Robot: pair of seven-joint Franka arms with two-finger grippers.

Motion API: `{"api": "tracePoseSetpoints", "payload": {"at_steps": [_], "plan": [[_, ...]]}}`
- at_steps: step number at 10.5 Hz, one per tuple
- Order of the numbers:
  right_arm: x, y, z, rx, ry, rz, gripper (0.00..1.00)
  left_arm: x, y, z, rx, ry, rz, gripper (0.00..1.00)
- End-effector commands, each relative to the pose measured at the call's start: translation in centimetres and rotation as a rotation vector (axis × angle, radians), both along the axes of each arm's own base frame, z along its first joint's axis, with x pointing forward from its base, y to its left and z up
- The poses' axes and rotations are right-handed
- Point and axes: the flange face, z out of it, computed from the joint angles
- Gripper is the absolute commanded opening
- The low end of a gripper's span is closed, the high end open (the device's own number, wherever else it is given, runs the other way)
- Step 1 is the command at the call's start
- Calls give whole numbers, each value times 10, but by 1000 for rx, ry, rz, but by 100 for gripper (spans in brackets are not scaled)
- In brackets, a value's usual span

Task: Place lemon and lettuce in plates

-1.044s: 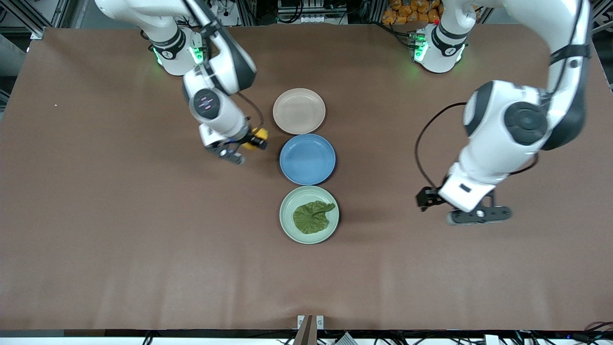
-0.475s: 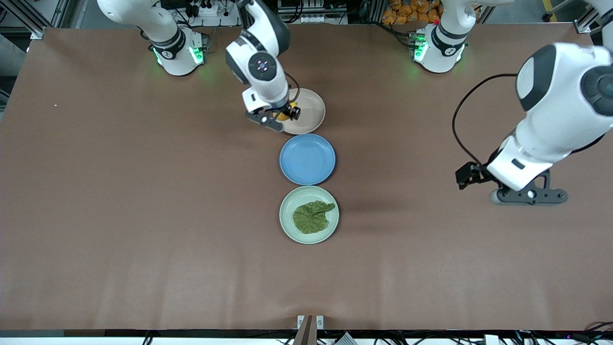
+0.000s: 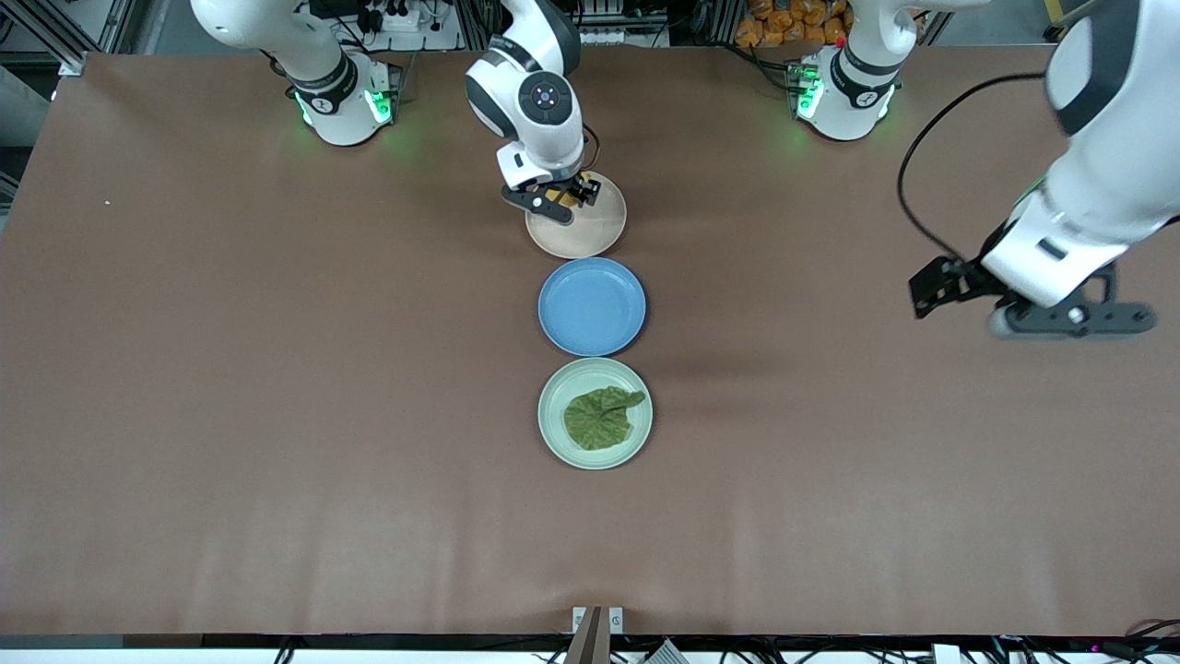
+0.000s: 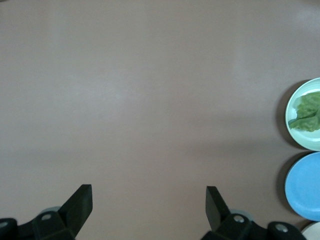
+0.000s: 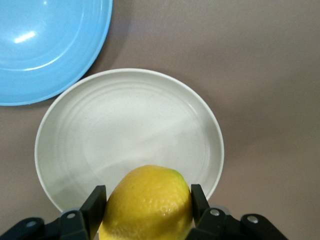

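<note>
**Lemon held over the beige plate**

My right gripper (image 3: pixel 559 199) is clamped on the lemon (image 5: pixel 148 202), one finger pressed against each side of it. I have it up in the air over the beige plate (image 3: pixel 590 235), above the part of the plate toward the robots' bases. In my right wrist view the lemon fills the gap between my fingers (image 5: pixel 96 205), and the plate's bare pale floor spreads out under it, with nothing lying in it.

The three plates sit in a row down the middle of the table. The beige one is farthest from the front camera, the blue plate (image 3: pixel 591 306) is next, and the green plate (image 3: pixel 553 420) is nearest. The blue plate holds nothing. The lettuce (image 3: pixel 601 417) lies flat in the green plate, covering much of its floor.

My left gripper (image 3: pixel 1069 318) waits in the air with its fingers spread wide and nothing between them, over bare table near the left arm's end, well apart from the plates. Its wrist view shows brown table below, with the green and blue plates at the edge.
</note>
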Motion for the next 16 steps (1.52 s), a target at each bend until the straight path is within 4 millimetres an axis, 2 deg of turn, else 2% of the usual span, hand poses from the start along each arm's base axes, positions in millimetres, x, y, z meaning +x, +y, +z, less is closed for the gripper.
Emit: {"api": "tracePoseSetpoints", "payload": {"at_steps": [1,2,4,6,8,10,12,15,16], "plan": [[-3,4,-14,-19,-15,-45,86,-25,37,33,17,6,-55,100],[-2,5,-11,-15,-17,-47,100,-29,37,34,11,21,-55,100],[7,3,-8,-9,-25,-53,100,-34,39,41,4,20,-48,100],[42,-20,3,-10,-40,-60,100,-35,32,42,3,18,-53,100],[81,-48,10,-1,-52,-33,100,-34,41,42,2,18,-39,100],[121,-95,9,-16,-23,2,100,-34,38,41,2,20,-40,100],[176,-172,11,8,-9,14,100,-35,36,44,0,15,-24,100],[223,-267,18,71,-16,36,100,-34,33,46,-1,10,-23,100],[232,-296,25,90,-28,97,100,-35,33,47,-1,7,-23,100]]}}
